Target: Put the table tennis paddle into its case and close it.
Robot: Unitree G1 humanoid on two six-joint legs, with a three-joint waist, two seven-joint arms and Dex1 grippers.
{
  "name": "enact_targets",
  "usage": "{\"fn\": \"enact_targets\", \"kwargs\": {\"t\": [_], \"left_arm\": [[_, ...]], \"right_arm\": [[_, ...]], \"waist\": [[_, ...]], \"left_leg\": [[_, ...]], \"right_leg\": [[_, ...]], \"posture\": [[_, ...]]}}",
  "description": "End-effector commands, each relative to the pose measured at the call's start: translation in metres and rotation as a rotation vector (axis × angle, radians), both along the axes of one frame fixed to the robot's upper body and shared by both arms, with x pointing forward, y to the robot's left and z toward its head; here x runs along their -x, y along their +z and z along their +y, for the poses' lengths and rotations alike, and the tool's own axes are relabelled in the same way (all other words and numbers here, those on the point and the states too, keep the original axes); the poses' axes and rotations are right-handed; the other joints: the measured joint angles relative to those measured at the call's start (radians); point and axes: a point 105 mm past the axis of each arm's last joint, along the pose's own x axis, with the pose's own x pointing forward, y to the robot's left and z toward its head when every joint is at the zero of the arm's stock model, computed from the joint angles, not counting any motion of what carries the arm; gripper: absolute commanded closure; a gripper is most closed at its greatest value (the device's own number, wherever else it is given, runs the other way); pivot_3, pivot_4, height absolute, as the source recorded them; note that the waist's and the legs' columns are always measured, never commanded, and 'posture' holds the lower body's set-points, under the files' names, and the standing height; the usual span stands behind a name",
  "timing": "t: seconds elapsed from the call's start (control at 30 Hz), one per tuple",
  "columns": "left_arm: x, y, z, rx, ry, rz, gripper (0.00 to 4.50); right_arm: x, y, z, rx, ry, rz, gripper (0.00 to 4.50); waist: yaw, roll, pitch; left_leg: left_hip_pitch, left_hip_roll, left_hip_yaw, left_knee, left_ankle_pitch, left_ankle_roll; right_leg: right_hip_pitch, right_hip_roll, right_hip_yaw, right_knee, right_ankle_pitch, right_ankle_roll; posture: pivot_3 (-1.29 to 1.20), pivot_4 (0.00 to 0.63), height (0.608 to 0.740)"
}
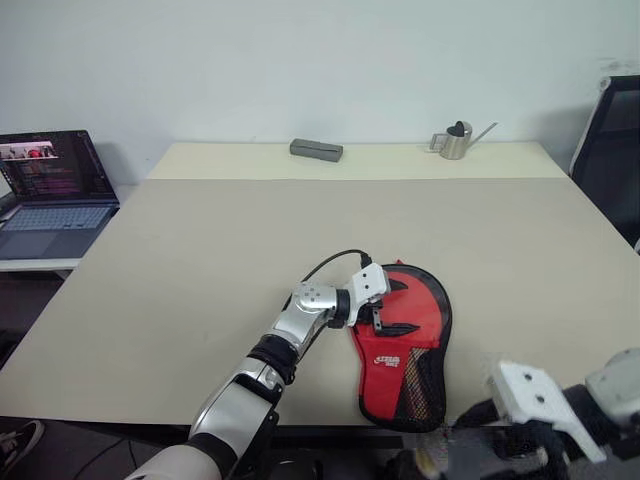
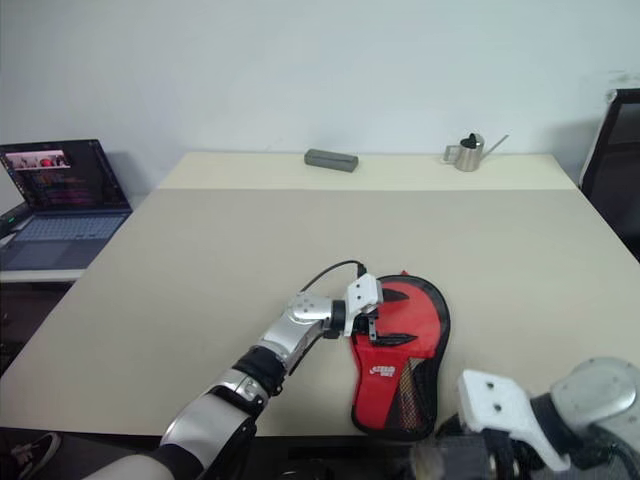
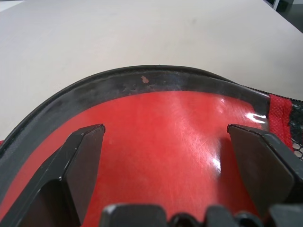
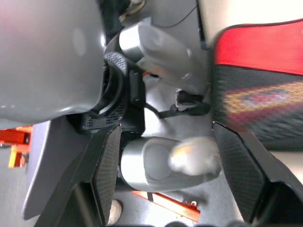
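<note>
The case [image 1: 405, 350] lies flat near the table's front edge, red side up, with its black mesh pocket and white lettering toward me. My left gripper [image 1: 390, 308] rests open over its far rounded end. Between the left fingers [image 3: 85, 156] lies a glossy red face with a dark rim [image 3: 142, 82]; I cannot tell whether this is the table tennis paddle or the case. My right gripper [image 4: 165, 130] hangs open below the table's front edge, at the case's near end. A blurred pale shape [image 4: 194, 153] shows between its fingers, and contact is unclear.
On the beige table [image 1: 200, 260], a grey rectangular box [image 1: 316, 150] and a small metal watering can [image 1: 456, 141] stand at the far edge. An open laptop [image 1: 55, 190] sits on a lower surface to the left. A black chair [image 1: 615, 150] stands at the right.
</note>
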Motion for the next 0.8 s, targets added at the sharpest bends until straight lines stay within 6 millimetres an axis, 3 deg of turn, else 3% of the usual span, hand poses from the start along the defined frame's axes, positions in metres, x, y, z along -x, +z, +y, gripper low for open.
{"fn": "enact_targets", "kwargs": {"t": [0.03, 0.2, 0.4, 0.6, 0.8], "left_arm": [[0.011, -0.037, 0.009, -0.09, 0.016, 0.1, 0.0], [0.018, -0.008, 0.008, 0.006, -0.048, 0.067, 0.0], [0.024, 0.034, 0.027, 0.088, -0.061, 0.002, 0.0], [0.028, 0.068, 0.069, 0.156, 0.078, -0.031, 0.0], [0.03, 0.081, 0.127, 0.178, 0.358, -0.065, 0.0]], "right_arm": [[-0.02, 0.019, -0.011, -0.023, -0.028, -0.077, 1.19], [-0.057, 0.035, -0.019, -0.104, -0.122, -0.19, 1.19], [-0.093, 0.042, -0.022, -0.209, -0.181, -0.322, 1.19], [-0.132, 0.048, -0.023, -0.351, -0.257, -0.38, 1.19], [-0.172, 0.055, -0.027, -0.502, -0.341, -0.407, 1.19]], "waist": [[0.001, 0.0, 0.0], [-0.002, -0.002, 0.002], [-0.012, -0.005, 0.008], [-0.01, -0.008, 0.021], [-0.012, -0.006, 0.025]], "left_leg": [[0.0, 0.0, 0.0, 0.0, 0.0, 0.0], [-0.002, 0.0, 0.0, -0.002, 0.0, 0.0], [-0.014, 0.001, 0.001, -0.008, 0.001, -0.001], [-0.017, 0.0, 0.001, -0.009, 0.002, -0.004], [-0.017, 0.0, 0.001, -0.009, 0.002, -0.004]], "right_leg": [[0.0, 0.0, 0.0, 0.0, 0.0, 0.0], [-0.001, 0.0, 0.0, 0.0, 0.0, 0.0], [-0.02, 0.001, 0.002, 0.004, 0.001, -0.003], [-0.023, 0.001, 0.003, 0.003, 0.002, -0.009], [-0.023, 0.0, 0.002, 0.003, 0.002, -0.009]], "posture": [[0.0, 0.15, 0.74], [0.0, 0.15, 0.74], [0.0, 0.15, 0.74], [0.0, 0.15, 0.74], [0.0, 0.15, 0.74]]}}
